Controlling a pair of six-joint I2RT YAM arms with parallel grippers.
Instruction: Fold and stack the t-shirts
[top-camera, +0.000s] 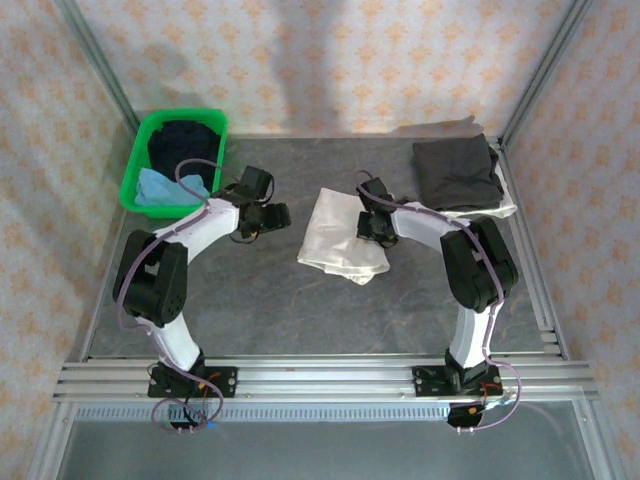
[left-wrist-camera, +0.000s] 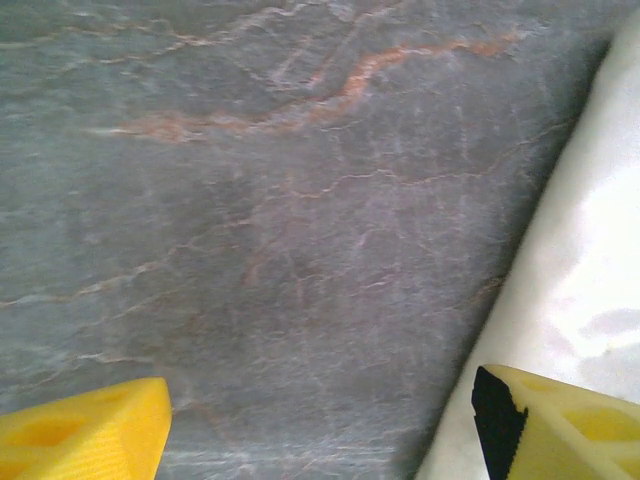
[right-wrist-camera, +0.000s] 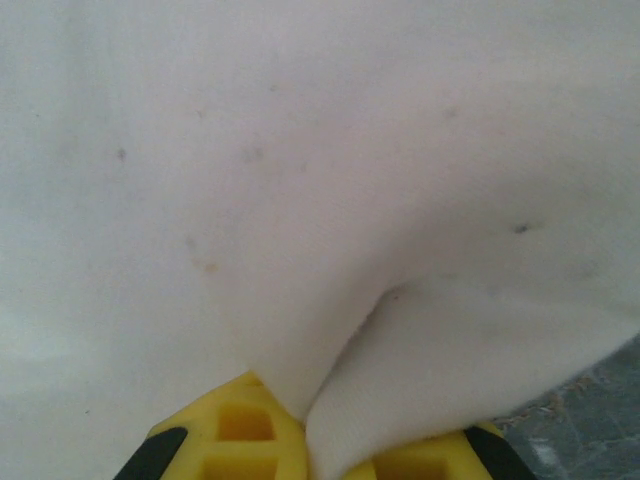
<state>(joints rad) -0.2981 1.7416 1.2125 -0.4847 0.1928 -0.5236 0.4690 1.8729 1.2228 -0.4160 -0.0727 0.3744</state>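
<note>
Leftward, the left tool (top-camera: 262, 218) is held wide apart over bare tabletop (top-camera: 280, 300), just beside the off-white t-shirt (top-camera: 335, 235) lying centrally. A pinched fold of it is clamped in the right tool (right-wrist-camera: 315, 450). The cloth is judged soft, limp and light; hems or corners are best taken.

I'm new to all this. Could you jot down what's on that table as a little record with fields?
surface: grey marbled table
middle: off-white cloth t-shirt, partly folded
far right: dark grey cloth t-shirt, folded
far left: green plastic basket holding a dark navy cloth t-shirt and a light blue cloth t-shirt
left tool: open, over bare table beside the off-white shirt's edge
right tool: shut on a fold of the off-white shirt
</note>
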